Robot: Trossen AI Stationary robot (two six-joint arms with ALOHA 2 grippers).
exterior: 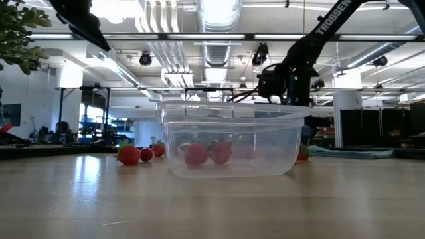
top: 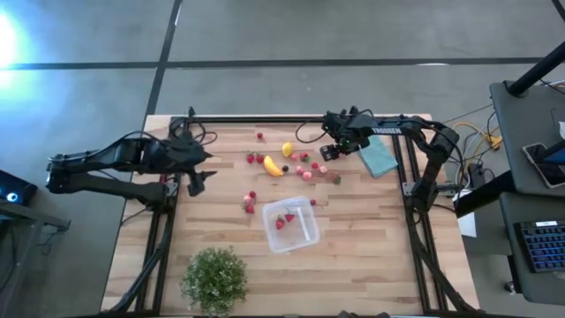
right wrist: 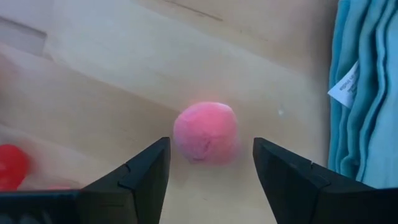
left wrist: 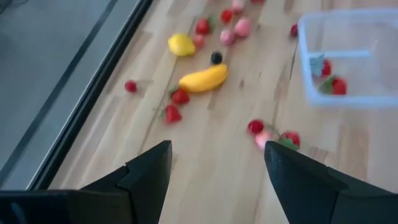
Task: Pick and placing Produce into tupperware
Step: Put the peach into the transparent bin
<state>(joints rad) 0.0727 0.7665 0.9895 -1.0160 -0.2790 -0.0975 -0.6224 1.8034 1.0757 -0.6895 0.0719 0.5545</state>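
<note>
Pale wood planks make up the table (top: 353, 256), on which everything is laid out. The left arm (top: 106, 163) is stretched over the table's left side, and the right arm (top: 415, 137) is reached in from the far right corner. A bushy green potted plant (top: 214, 279) is placed at the near edge, left of centre. The clear plastic tupperware (top: 290, 225) is set near the middle of the table, and two red strawberries (top: 284, 220) are seen inside it. A folded teal cloth (top: 378, 155) is laid just beside the right gripper.

The left gripper (left wrist: 217, 168) is held above the wood with its fingers parted and nothing between them; a small cluster of red and pink berries (left wrist: 272, 134) is seen ahead of it, close to the box.

The right gripper (right wrist: 211, 168) is lowered over a pink berry (right wrist: 206, 132), which is framed between the spread fingers; whether the fingers touch it cannot be told.

The rest of the produce is scattered on the far side of the box: a yellow-orange banana (top: 273, 166), a small yellow lemon (top: 287, 149), red strawberries (top: 254, 158) beside the banana, and one lone red berry (top: 259, 136) near the far edge.
</note>
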